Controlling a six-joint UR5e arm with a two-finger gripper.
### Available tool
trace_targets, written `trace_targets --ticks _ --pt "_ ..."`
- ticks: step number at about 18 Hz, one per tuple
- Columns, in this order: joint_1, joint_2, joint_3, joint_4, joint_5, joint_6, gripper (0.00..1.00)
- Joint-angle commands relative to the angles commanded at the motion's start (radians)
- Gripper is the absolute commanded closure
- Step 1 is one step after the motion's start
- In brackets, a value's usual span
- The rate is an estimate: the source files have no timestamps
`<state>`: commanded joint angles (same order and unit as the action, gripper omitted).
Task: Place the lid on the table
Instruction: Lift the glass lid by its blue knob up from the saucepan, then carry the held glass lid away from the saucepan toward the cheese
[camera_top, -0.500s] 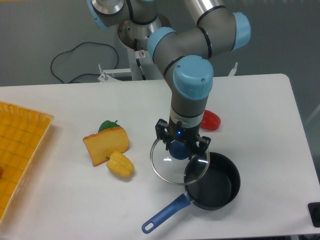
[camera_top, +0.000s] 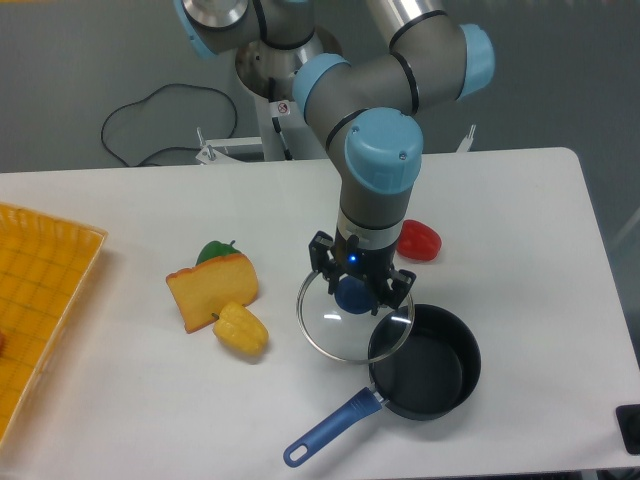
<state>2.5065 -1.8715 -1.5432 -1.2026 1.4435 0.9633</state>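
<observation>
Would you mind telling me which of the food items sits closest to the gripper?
The red pepper, just right of the gripper; the cheese wedge lies farther left.

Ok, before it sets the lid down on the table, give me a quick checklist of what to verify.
1. Gripper closed on the lid's blue knob: ok.
2. Lid clear of the saucepan: not ok, its right edge overlaps the pan rim in this view.
3. Bare table left of the pan for set-down: ok.
4. Yellow pepper and cheese wedge apart from the lid: ok.
5. Lid height above the table: cannot tell.
</observation>
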Motion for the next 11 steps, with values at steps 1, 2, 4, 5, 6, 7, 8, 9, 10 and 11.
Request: trace_targets --ticks 1,2,4,5,6,7,8,9,10,11 --pt "0.002 0.000 -0.003 -0.002 0.000 0.002 0.49" --pt "0.000 0.000 -0.011 -0.002 0.002 0.002 0.48" --pt "0.000 0.011 -0.029 0.000 0.003 0.011 0.49" --pt "0.002 0.017 -0.043 0.000 0.003 0.027 0.49" --pt "0.000 0.020 -0.055 0.000 0.003 0.041 0.49" --pt "0.000 0.031 -0.069 0.002 0.003 0.046 0.49" --pt "-0.002 0.041 -0.081 0.003 0.003 0.046 0.49" --pt "-0.003 0.046 -0.095 0.003 0.003 0.045 0.49" --pt "-0.008 0.049 -0.113 0.006 0.003 0.044 0.48" --pt "-0.009 0.055 -0.120 0.006 0.003 0.046 0.48"
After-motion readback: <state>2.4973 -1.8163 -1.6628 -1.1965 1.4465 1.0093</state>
